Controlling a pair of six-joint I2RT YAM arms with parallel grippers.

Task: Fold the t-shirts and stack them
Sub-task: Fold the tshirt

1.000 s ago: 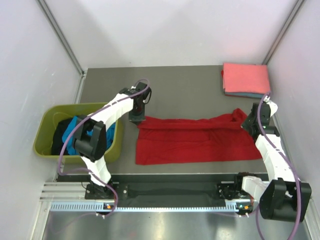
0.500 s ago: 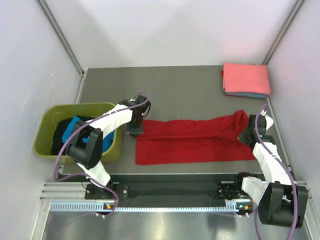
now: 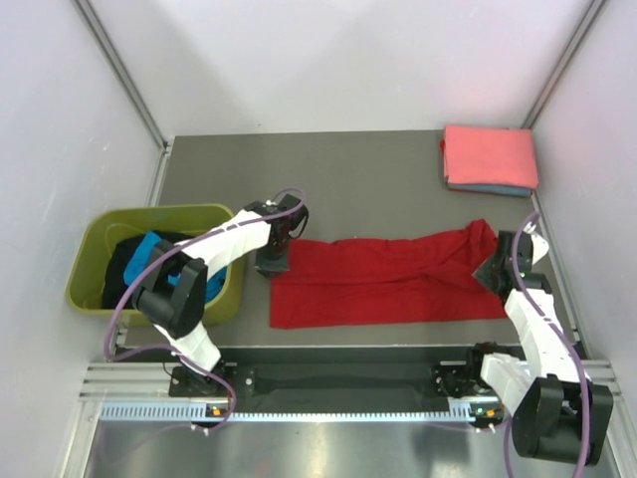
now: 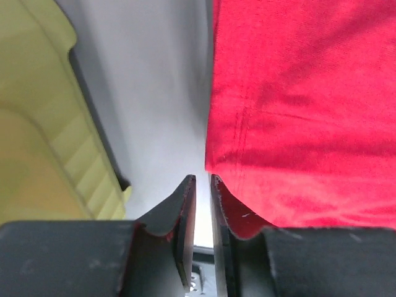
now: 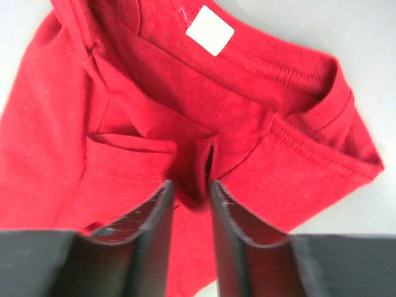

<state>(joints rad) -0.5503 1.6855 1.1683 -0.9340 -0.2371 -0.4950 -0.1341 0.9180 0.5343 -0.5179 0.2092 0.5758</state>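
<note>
The bright red t-shirt [image 3: 388, 279] lies spread sideways on the grey table, collar to the right. My left gripper [image 3: 274, 261] sits low at the shirt's left edge. In the left wrist view [image 4: 199, 179] its jaws are shut to a thin slit with only table showing between them, and the red hem [image 4: 297, 111] lies just right of them. My right gripper [image 3: 495, 271] is at the collar end. In the right wrist view [image 5: 189, 184] it is slightly open at a fold of the red cloth [image 5: 148, 111] below the white neck label [image 5: 210, 30].
A folded salmon-pink t-shirt [image 3: 490, 154] lies on a blue one [image 3: 498, 188] at the far right corner. The olive-green tub [image 3: 90, 249] stands left of the table with turquoise [image 3: 154, 249] and black [image 3: 119, 269] shirts inside; its wall [image 4: 37, 124] is close to my left gripper.
Both grippers have moved toward the near edge. The left one slid down the shirt's left edge. The right one drew the collar end slightly nearer.
</note>
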